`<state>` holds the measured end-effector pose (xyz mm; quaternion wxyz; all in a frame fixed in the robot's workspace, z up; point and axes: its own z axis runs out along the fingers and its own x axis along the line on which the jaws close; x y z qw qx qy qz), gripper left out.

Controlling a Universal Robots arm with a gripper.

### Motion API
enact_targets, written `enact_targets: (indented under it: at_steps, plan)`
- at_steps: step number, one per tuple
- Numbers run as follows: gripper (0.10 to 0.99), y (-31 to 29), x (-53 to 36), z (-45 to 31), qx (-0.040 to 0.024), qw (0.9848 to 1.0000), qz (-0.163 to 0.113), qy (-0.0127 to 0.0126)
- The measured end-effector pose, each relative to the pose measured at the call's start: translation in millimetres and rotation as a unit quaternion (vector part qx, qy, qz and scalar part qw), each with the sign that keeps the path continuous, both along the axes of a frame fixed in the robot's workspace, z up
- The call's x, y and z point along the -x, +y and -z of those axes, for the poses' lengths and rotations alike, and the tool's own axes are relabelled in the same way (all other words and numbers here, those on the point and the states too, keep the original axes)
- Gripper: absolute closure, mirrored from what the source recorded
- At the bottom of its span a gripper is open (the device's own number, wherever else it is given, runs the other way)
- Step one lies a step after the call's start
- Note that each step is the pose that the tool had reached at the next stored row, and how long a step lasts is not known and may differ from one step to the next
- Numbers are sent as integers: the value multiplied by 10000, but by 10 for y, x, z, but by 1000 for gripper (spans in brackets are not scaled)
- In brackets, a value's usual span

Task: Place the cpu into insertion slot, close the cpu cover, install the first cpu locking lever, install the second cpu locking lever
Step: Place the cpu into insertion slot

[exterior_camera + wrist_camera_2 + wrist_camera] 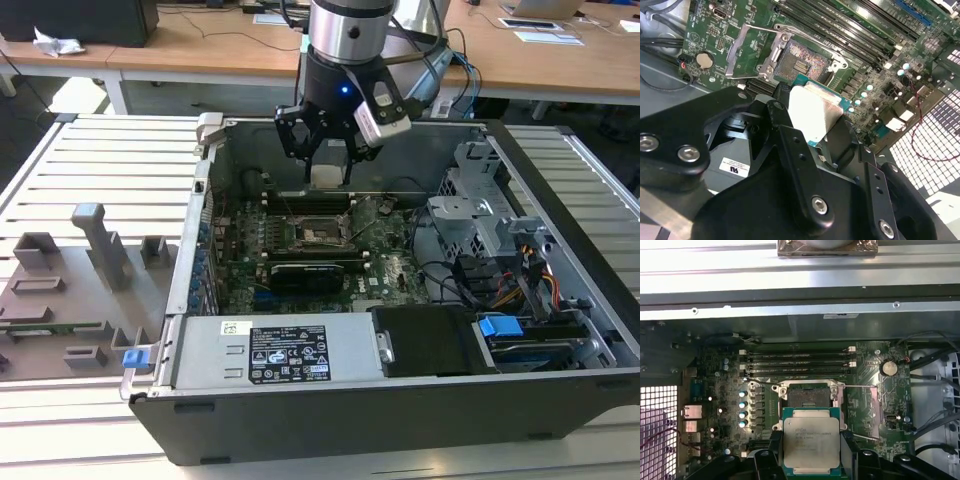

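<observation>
cpu (811, 440) in tool (811, 462) | above board (867, 372), near insertion slot (807, 396) | cpu cover (734, 55) beside

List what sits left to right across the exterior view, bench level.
Grey fixture tray → insertion slot → drive cage. The gripper, shut on the cpu, hangs over the slot, so it is left out.

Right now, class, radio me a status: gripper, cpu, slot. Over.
Gripper shut on cpu, held above the board. Slot bare, cpu not yet in. Cover stands open, nothing across the slot.
</observation>
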<state>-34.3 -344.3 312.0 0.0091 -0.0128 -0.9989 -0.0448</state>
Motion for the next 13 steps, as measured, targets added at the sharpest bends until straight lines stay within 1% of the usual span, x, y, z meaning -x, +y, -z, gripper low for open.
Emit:
enact_targets:
  at_steps: [4, 5, 10, 13]
  plan:
    - [545, 0, 0, 50, 0, 10000, 0, 0]
    - [545, 0, 0, 80, 0, 10000, 0, 0]
    - [545, 0, 0, 145, 0, 10000, 0, 0]
    - [545, 0, 0, 212, 0, 10000, 0, 0]
